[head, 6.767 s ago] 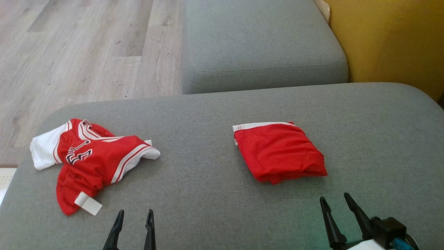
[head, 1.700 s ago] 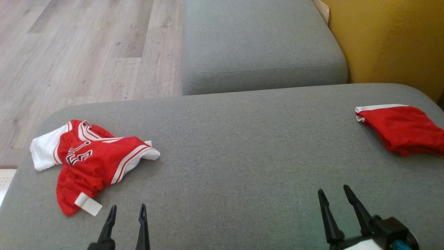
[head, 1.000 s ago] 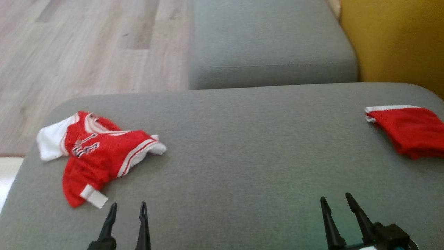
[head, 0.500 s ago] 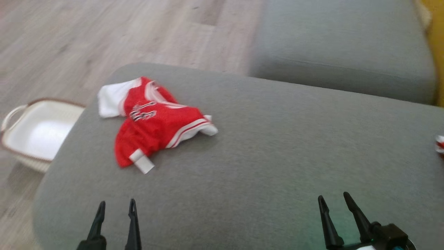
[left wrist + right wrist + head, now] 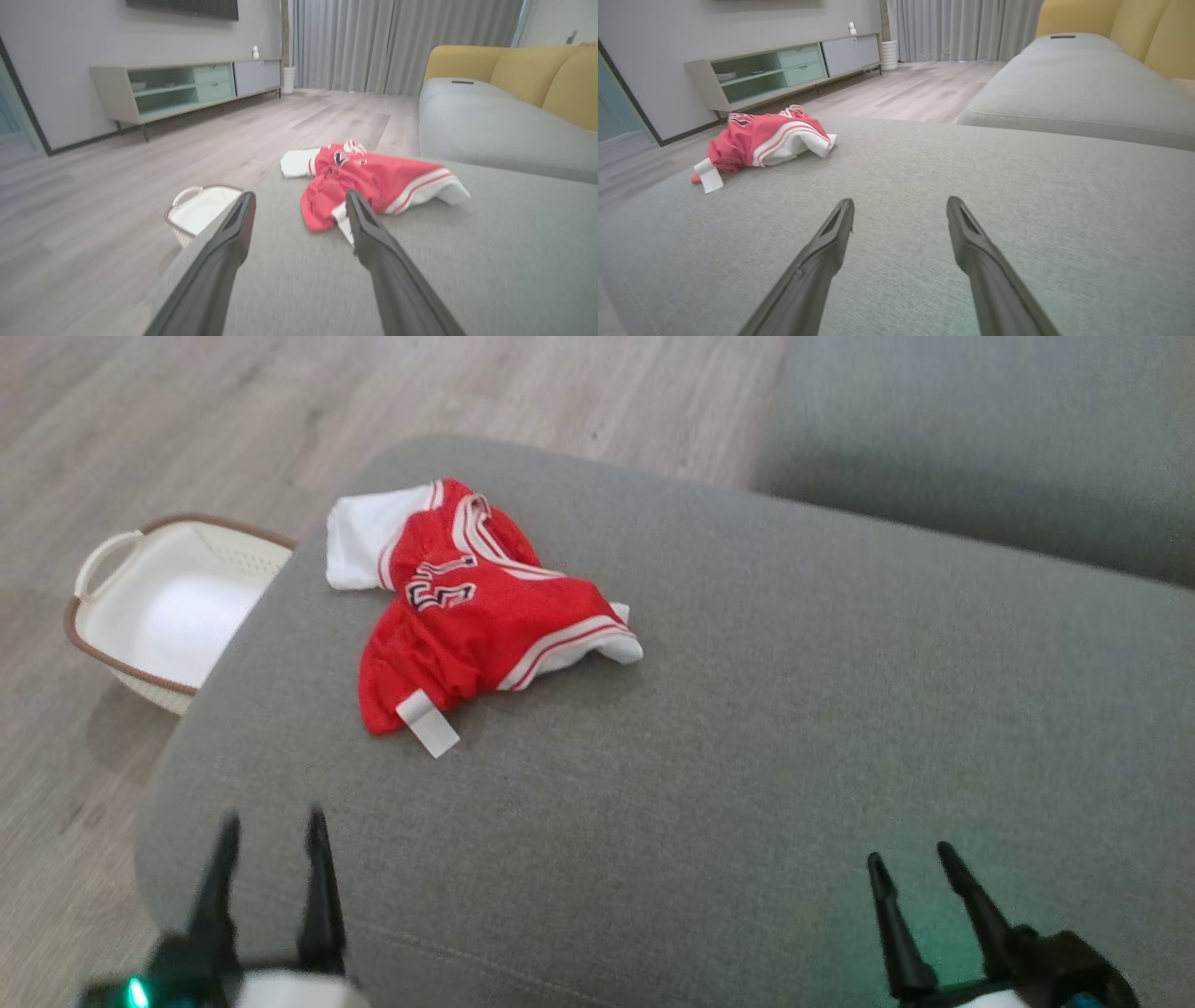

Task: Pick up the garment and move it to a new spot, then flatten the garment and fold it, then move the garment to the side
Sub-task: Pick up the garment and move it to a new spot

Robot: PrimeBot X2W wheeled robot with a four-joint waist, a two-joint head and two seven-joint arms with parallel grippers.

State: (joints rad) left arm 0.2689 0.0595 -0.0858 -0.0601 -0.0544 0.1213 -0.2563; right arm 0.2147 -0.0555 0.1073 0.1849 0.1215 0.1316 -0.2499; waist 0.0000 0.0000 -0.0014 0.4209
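Garment [image 5: 467,607] is the thing I must take, so I describe from my own side outward. Nearest, my left end effector [image 5: 271,819] and my right end effector [image 5: 908,855] both stand with the fingers wide apart and hold nothing. They hover over the front of the grey cushion [image 5: 747,728].

Further on, toward the left part of this cushion, lies the garment. It is a red jersey with white stripes, crumpled in a heap and well apart from both end effectors. I judge it light, soft and limp. It will probably sag when lifted and may be a little slippery, but it is not fragile. A good place to pinch seems to be the raised striped hem [image 5: 579,639] on its right side, or the white sleeve [image 5: 359,537] at the far corner.

Beyond the cushion's left edge a white basket [image 5: 224,518] stands on the floor [image 5: 187,411]. I count one garment, one basket, two end effectors and two cushions, the second cushion [image 5: 980,448] being farthest.
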